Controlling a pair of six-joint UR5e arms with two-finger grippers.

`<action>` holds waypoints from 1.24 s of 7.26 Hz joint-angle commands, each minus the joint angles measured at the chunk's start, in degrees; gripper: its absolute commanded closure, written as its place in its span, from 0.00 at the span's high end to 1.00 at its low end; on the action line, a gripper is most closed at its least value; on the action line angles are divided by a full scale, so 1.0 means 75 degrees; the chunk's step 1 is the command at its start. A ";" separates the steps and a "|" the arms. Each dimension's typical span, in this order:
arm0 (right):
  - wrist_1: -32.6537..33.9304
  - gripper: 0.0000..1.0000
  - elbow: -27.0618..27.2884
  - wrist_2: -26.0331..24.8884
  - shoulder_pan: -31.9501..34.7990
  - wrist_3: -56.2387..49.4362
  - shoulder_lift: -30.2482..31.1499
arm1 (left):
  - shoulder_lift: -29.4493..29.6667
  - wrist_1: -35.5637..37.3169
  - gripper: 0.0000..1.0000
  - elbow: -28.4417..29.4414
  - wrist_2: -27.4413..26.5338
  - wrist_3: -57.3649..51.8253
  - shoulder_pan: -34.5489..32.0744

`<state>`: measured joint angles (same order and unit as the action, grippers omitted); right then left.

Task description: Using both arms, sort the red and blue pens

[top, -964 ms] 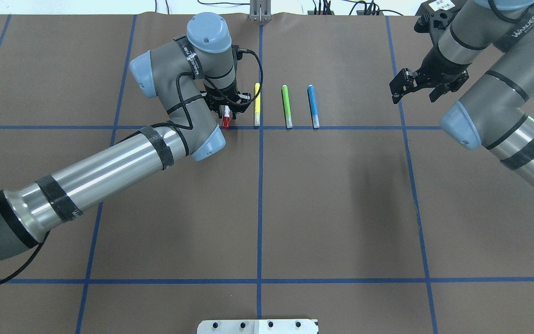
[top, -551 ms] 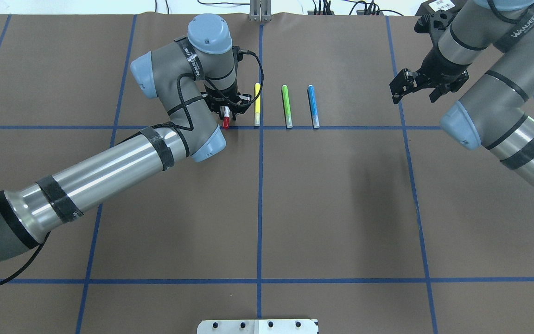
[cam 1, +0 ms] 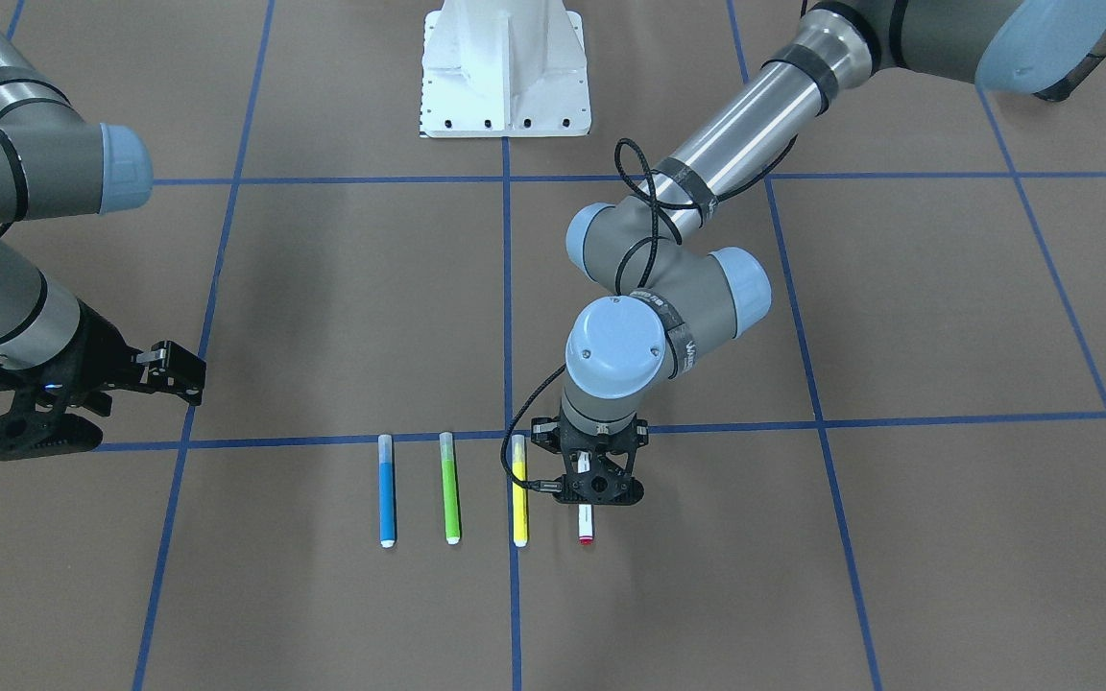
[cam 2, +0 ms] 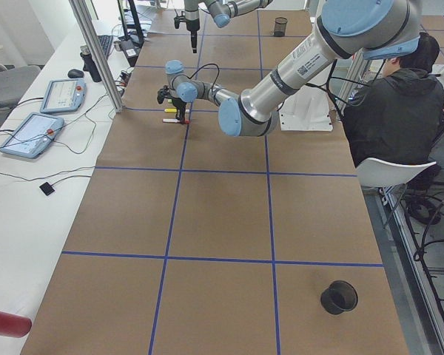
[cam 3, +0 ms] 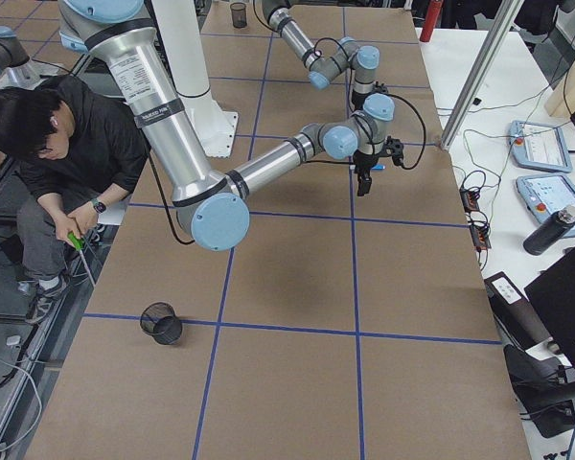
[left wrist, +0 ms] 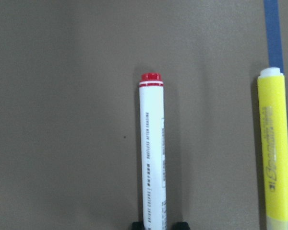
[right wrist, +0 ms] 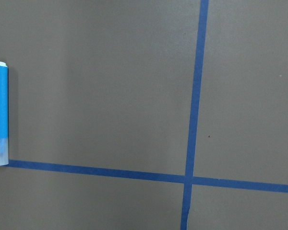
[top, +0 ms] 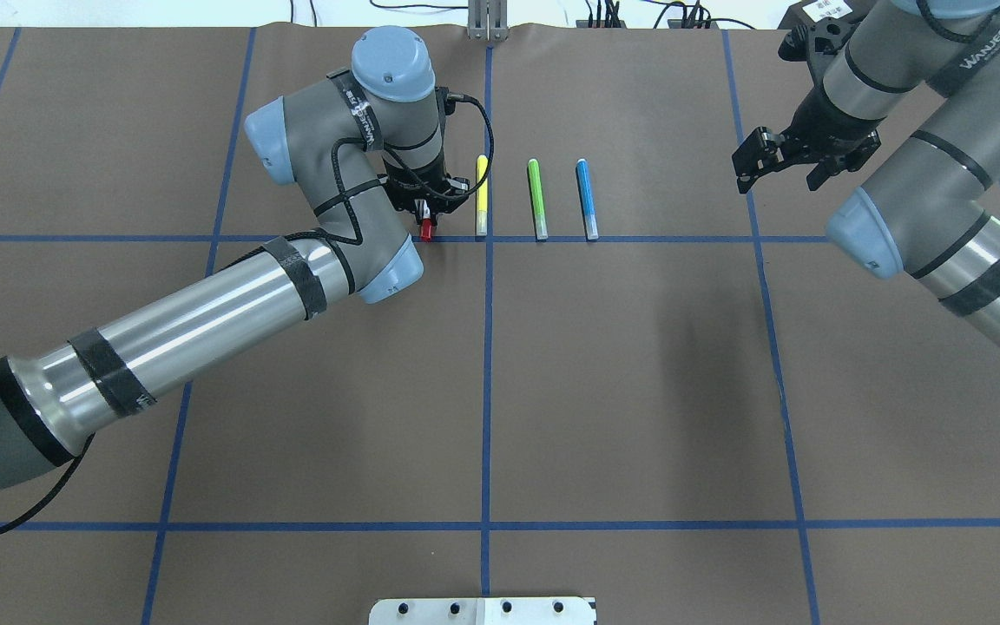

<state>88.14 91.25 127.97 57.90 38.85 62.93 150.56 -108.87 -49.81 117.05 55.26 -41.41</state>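
The red pen (top: 426, 229) lies on the brown table at the left end of a row of markers; its white barrel and red end (left wrist: 152, 153) fill the left wrist view. My left gripper (top: 424, 208) stands straight over it, the fingertips (left wrist: 137, 225) closing on the barrel from both sides, not yet shut on it. From across the table the pen's red end (cam 1: 587, 526) pokes out below the left gripper (cam 1: 596, 488). The blue pen (top: 587, 198) lies at the row's right end, also the blue pen (right wrist: 1, 112) at the right wrist view's left edge. My right gripper (top: 778, 178) hovers open, well right of it.
A yellow marker (top: 482, 195) lies close beside the red pen, then a green marker (top: 537, 198). Black mesh cups (cam 2: 339, 296) (cam 3: 161, 323) stand near the table's two ends. A seated person (cam 3: 67, 144) is beside the robot's white base (cam 1: 505, 67).
The left gripper has partly closed over the red pen, without moving up or down. The right arm has barely shifted.
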 commanded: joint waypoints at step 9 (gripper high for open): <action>-0.1930 0.98 -0.2284 -0.0934 -0.0674 0.1790 -0.1812 | -0.1663 0.0335 0.00 -0.1948 0.1010 -0.0441 -0.1814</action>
<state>76.55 77.70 124.01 55.10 48.78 52.00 140.12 -106.48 -63.40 124.11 53.37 -53.64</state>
